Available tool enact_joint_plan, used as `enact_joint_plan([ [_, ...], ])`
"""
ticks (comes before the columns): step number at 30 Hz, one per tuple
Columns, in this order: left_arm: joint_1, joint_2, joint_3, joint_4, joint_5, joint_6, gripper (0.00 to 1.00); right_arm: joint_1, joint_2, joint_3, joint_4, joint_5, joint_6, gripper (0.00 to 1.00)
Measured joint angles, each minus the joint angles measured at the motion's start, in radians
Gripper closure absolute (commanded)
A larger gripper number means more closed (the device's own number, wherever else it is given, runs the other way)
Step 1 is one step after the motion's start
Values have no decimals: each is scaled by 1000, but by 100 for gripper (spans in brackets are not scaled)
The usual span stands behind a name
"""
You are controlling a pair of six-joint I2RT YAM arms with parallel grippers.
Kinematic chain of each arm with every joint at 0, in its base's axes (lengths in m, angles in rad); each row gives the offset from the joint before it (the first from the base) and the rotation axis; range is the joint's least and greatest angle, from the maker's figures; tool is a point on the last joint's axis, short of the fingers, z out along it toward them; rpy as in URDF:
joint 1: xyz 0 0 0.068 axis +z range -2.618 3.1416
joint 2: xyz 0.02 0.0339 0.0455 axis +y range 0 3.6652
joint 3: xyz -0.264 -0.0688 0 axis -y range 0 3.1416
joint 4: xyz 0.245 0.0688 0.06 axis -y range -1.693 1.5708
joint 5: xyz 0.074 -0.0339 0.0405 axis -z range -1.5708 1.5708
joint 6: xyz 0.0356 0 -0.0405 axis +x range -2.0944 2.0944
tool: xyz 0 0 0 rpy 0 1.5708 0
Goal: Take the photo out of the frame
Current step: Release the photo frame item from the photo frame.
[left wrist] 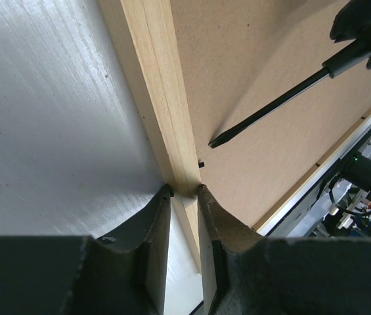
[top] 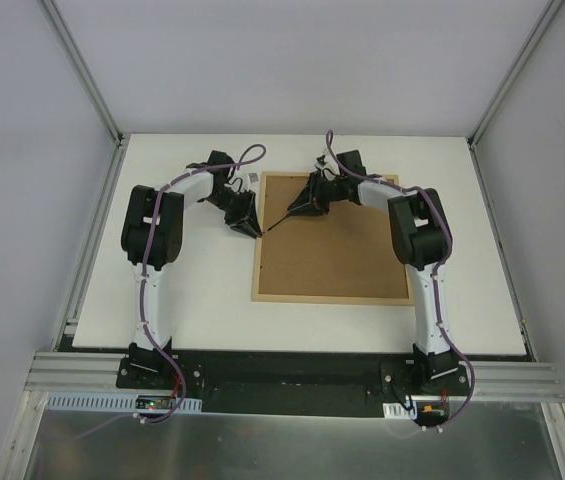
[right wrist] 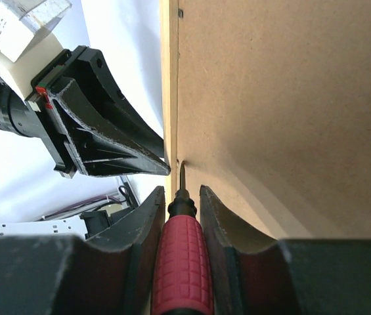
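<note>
The counter (top: pixel 192 300) has open room left of and in front of the frame (top: pixel 332 250), which lies back up. The photo is hidden under that brown back, so I cannot see it. My left jaws are clamped across the frame's left rail, tips on both its sides. My right jaws grip the red-handled screwdriver (right wrist: pixel 180 262), its blade at the seam between rail and back, just beside my left jaws. A slipping blade could gouge the board or strike them, and hard prying could twist the frame loose. A small clip (left wrist: pixel 201 164) sits near the blade tip.
</note>
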Motion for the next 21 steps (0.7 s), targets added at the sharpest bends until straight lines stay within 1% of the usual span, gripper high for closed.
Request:
enact_joint_plan([
  [14,0,0,-1,0,1,-10,84,29,0,-26,72,-5,16,99],
  [21,0,0,-2,0,0,-19,85,31,0,-31,83,0,20,100],
])
